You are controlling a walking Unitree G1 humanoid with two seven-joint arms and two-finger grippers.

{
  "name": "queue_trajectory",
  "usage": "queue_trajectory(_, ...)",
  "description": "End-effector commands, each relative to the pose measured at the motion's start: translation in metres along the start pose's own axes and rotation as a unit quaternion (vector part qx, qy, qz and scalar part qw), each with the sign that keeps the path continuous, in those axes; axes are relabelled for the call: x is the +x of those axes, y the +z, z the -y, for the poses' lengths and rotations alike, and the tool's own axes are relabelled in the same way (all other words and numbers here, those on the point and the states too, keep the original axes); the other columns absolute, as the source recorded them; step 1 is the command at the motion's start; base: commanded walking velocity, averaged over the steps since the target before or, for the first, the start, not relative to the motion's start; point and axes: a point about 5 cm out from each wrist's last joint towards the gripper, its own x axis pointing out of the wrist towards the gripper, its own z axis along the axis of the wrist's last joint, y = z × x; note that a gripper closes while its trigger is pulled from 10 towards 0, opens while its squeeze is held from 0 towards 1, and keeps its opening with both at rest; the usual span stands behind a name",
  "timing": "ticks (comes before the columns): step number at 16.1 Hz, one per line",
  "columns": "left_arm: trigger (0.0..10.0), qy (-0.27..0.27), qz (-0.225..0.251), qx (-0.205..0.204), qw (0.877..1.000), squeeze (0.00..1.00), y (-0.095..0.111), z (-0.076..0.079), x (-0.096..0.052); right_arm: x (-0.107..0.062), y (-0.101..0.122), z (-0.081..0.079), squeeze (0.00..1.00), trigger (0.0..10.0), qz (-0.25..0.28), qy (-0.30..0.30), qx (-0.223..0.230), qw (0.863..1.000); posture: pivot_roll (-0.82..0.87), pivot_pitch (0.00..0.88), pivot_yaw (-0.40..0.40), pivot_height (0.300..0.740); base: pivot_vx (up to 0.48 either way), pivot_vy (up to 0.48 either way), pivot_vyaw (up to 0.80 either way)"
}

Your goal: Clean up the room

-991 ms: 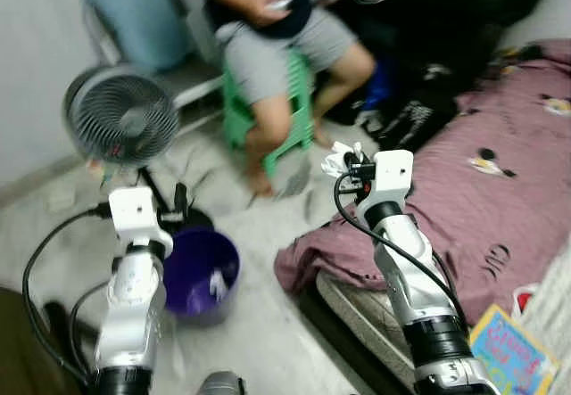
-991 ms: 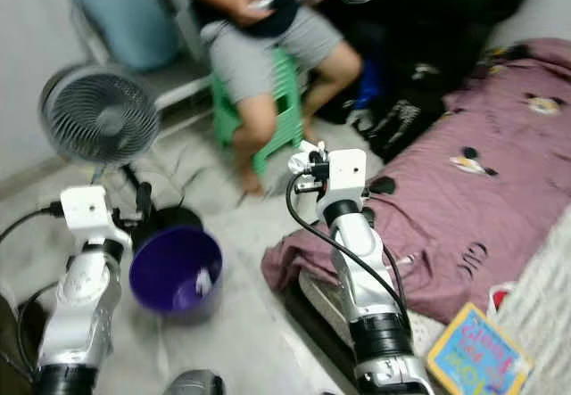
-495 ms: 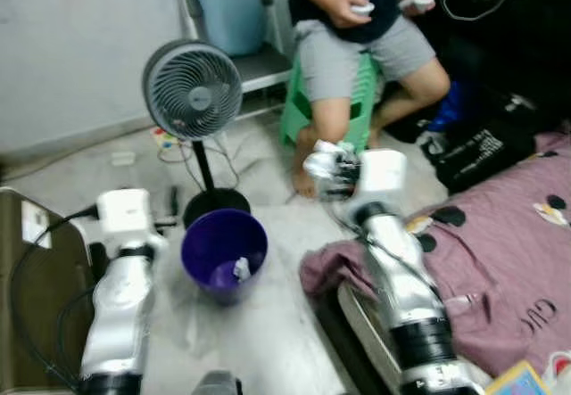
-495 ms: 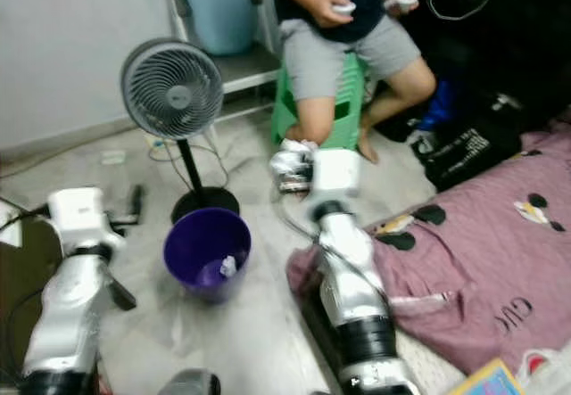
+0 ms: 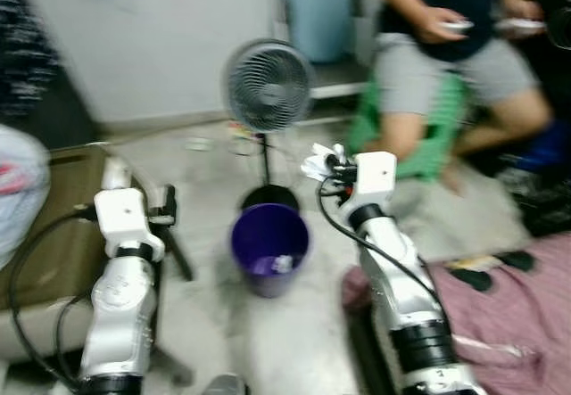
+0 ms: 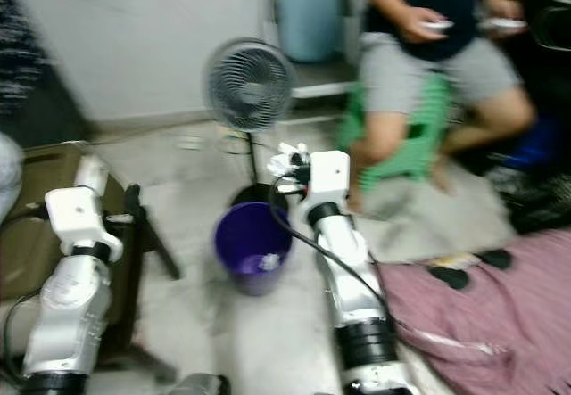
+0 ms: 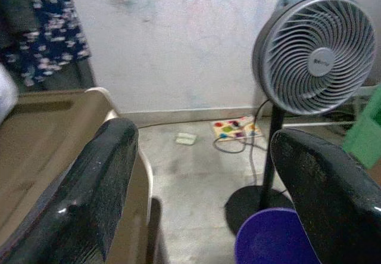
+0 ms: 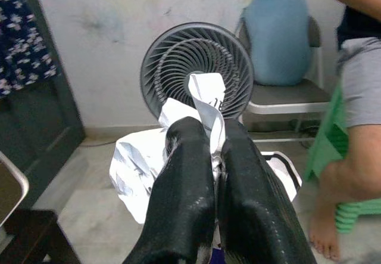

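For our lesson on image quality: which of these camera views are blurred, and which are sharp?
Left and right eye views: motion-blurred throughout, smearing the fan and purple bucket. Right wrist view: sharp on the right gripper clamping crumpled paper. Left wrist view: the open left gripper slightly soft.

Whole view swung left, so that's the camera turning. No real arm change: right gripper with its crumpled paper barely moved itself, and now appears near the fan
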Motion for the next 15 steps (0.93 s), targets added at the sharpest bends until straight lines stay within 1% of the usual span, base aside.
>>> queue_trajectory(1, 10.0, -0.006, 0.001, -0.001, 1.000, 0.00, 0.0021, 0.0008, 0.0007, 0.0016, 0.0034, 0.0007, 0.00, 10.0, 0.005, 0.000, 0.004, 1.000, -0.05, 0.000, -0.004, 0.740, 0.000, 0.000, 0.80)
queue_trajectory(6, 10.0, -0.004, 0.003, 0.000, 1.000, 0.00, 0.0034, 0.0010, 0.0037, 0.0049, 0.0049, -0.0010, 0.00, 10.0, 0.007, 0.003, 0.007, 1.000, -0.05, 0.000, -0.006, 0.740, 0.000, 0.000, 0.80)
queue_trajectory(9, 10.0, -0.012, 0.006, 0.000, 1.000, 0.00, 0.0052, 0.0028, 0.0049, 0.0080, 0.0076, 0.0002, 0.00, 10.0, 0.012, 0.000, 0.013, 1.000, -0.05, 0.000, -0.003, 0.740, 0.000, 0.000, 0.00)
queue_trajectory(11, 10.0, -0.009, 0.007, -0.002, 1.000, 0.00, 0.0056, 0.0011, 0.0050, 0.0091, 0.0080, -0.0001, 0.00, 10.0, 0.014, -0.002, 0.016, 1.000, -0.05, 0.000, -0.001, 0.740, 0.000, 0.000, 0.00)
queue_trajectory(15, 10.0, -0.013, 0.011, -0.005, 1.000, 0.00, 0.0060, 0.0014, 0.0048, 0.0085, 0.0075, -0.0008, 0.00, 10.0, 0.014, -0.002, 0.020, 1.000, -0.06, 0.000, 0.001, 0.740, 0.000, 0.000, 0.00)
